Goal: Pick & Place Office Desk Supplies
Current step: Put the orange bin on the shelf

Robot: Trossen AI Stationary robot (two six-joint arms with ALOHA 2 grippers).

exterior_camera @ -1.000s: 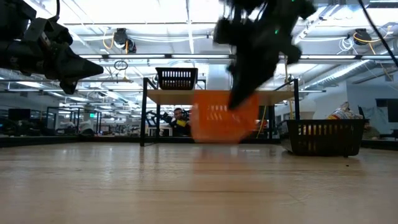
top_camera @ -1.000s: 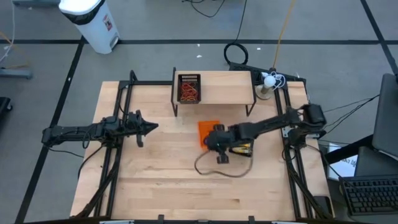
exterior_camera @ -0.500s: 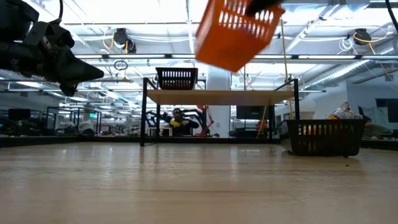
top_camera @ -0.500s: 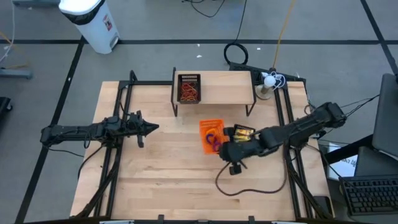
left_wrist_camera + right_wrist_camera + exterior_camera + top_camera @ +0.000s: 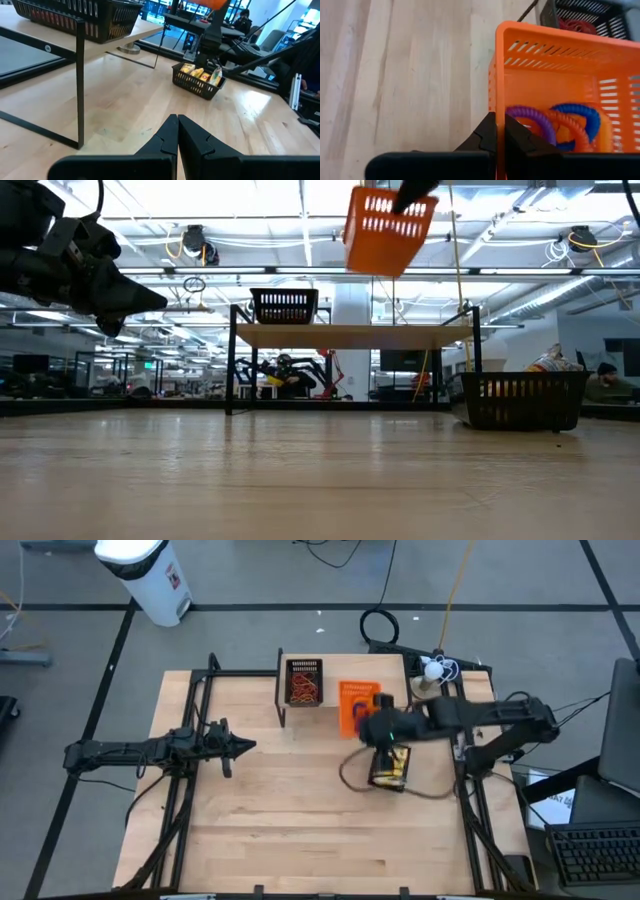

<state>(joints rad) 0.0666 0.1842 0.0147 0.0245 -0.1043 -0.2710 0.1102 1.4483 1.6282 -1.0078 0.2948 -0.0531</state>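
My right gripper (image 5: 497,131) is shut on the small orange tray (image 5: 357,706), which is high in the air over the front of the wooden shelf (image 5: 375,672); the low view shows the tray (image 5: 390,225) tilted near the top. Purple, orange and blue rings (image 5: 555,120) lie inside it. A black mesh tray (image 5: 304,682) with red-brown rubber bands stands on the shelf. Another black mesh tray (image 5: 390,766) with yellow packets stands on the table. My left gripper (image 5: 245,745) is shut and waits above the table's left half. My right gripper holds the orange tray by the rim of one side wall (image 5: 496,102), near a corner. One finger (image 5: 485,134) is outside the wall and the other finger (image 5: 516,137) inside. The tray is lifted clear and hangs tilted.
The shelf stands on thin black legs (image 5: 80,85) at the table's far side. A cable loop (image 5: 350,778) trails from the right arm over the table near the packet tray. A small lamp-like object (image 5: 428,680) sits at the shelf's right end. Bare wood lies toward the near edge.
My right gripper has lifted the orange tray off the table, up past the shelf's height, and then carried it toward the far edge until it hangs over the shelf. The tray has tipped while rising. The packet tray, covered by the arm before, now shows.
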